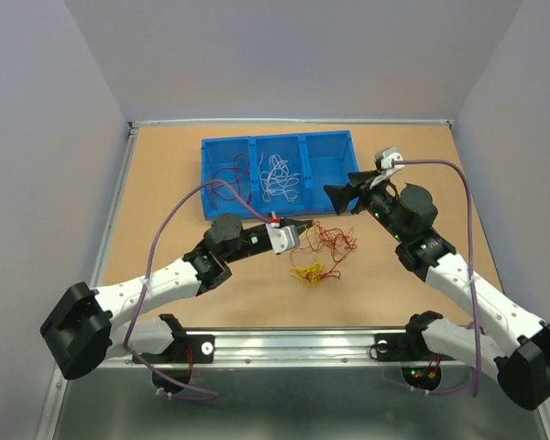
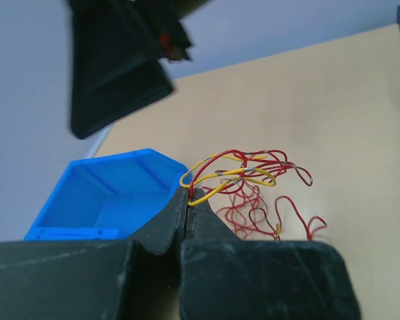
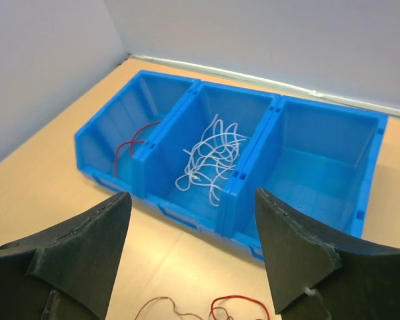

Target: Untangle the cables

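Left tool (image 2: 189,198) pinched shut on yellow-and-red cables (image 2: 243,175); right tool (image 3: 192,195) gapes wide, empty, so a one-sided pull may drag the bunch tighter.

glossy plastic bin (image 3: 320,167); matt wooden table (image 1: 165,165)

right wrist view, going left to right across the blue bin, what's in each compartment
left compartment with a red wire → middle compartment with white wires → right compartment, no wires visible
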Available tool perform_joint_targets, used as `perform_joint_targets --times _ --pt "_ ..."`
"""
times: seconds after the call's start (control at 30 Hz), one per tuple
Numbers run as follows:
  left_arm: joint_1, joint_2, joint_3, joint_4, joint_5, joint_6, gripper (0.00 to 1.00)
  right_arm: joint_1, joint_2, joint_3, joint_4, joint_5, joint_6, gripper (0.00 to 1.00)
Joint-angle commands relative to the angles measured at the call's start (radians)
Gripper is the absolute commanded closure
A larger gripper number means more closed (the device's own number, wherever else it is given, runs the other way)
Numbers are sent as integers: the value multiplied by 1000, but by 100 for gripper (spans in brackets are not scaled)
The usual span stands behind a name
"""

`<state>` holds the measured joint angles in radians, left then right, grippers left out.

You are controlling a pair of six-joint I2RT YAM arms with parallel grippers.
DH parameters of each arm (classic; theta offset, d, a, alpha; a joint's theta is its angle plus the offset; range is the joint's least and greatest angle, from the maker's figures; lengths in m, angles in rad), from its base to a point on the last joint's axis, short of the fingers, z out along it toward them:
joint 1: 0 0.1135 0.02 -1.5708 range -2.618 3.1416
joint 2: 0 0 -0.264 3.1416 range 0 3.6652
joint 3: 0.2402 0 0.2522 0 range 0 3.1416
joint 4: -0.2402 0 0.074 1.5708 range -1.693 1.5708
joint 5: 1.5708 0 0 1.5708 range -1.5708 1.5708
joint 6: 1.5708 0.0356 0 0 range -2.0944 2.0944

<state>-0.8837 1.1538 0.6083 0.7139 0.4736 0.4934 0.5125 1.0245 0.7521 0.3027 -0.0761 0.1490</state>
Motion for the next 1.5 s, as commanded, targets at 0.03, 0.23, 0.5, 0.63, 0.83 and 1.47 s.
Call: perform_joint_targets --times 0.03,0.23,0.5,0.63,0.83,1.47 --pt "0 -45 -4 117 -182 -76 100 4 -92 -54 52 -192 -20 21" --pt "6 -36 21 114 -343 -104 100 4 -81 -43 53 -335 -19 21" --pt "34 -6 42 107 -414 -139 100 4 20 3 58 -594 -46 21" --pt "43 1 51 104 -440 -153 100 6 74 36 24 -637 -68 22" --pt "52 -16 44 102 -395 -165 100 4 129 61 15 -588 -86 50" --pt "78 -63 -5 145 -333 -139 1 6 -312 -128 67 -170 53 100"
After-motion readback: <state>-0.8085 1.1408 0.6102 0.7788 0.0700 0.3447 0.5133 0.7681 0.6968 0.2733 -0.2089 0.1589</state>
